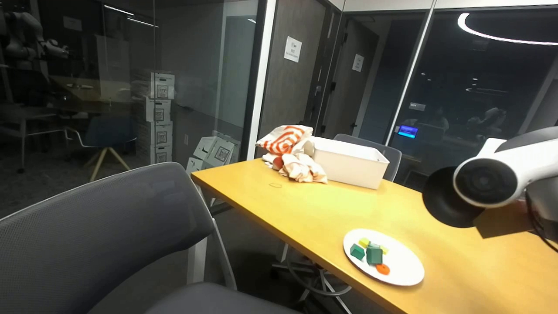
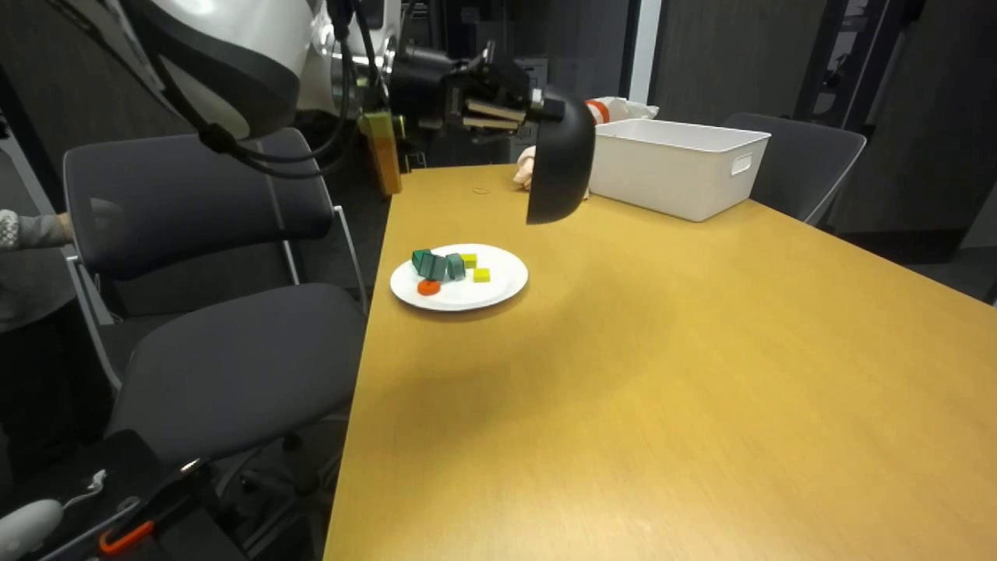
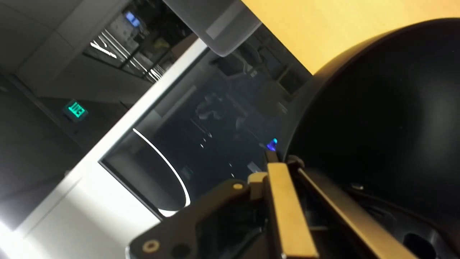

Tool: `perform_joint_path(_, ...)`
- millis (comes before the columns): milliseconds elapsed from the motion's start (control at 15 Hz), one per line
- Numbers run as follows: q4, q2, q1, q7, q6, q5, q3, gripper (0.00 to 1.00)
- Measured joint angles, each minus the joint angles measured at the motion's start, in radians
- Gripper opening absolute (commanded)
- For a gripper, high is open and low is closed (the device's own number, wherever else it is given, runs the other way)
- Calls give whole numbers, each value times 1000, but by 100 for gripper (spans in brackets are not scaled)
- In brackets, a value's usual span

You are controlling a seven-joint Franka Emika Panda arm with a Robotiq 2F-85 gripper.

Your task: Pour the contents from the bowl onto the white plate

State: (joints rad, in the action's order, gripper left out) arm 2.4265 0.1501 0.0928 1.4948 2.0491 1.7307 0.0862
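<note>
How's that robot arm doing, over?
Gripper clamped on black bowl at its rim. Bowl tipped sideways above table. Colored pieces on white plate. White box apart from plate, not blocking.

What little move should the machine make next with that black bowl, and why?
Probably turn the black bowl upright above the table. Green, yellow and orange pieces already lie on the white plate, the wrist view shows none in the visible part of the black bowl, and it hangs on its side in the jaws.
</note>
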Motion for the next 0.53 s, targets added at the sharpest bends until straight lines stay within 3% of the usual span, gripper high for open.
perform_joint_path(200, -15, 84, -37, -184, 77, -184, -86, 5)
perform_joint_path(533, -15, 102, -77, -441, 238, -495, -195, 5)
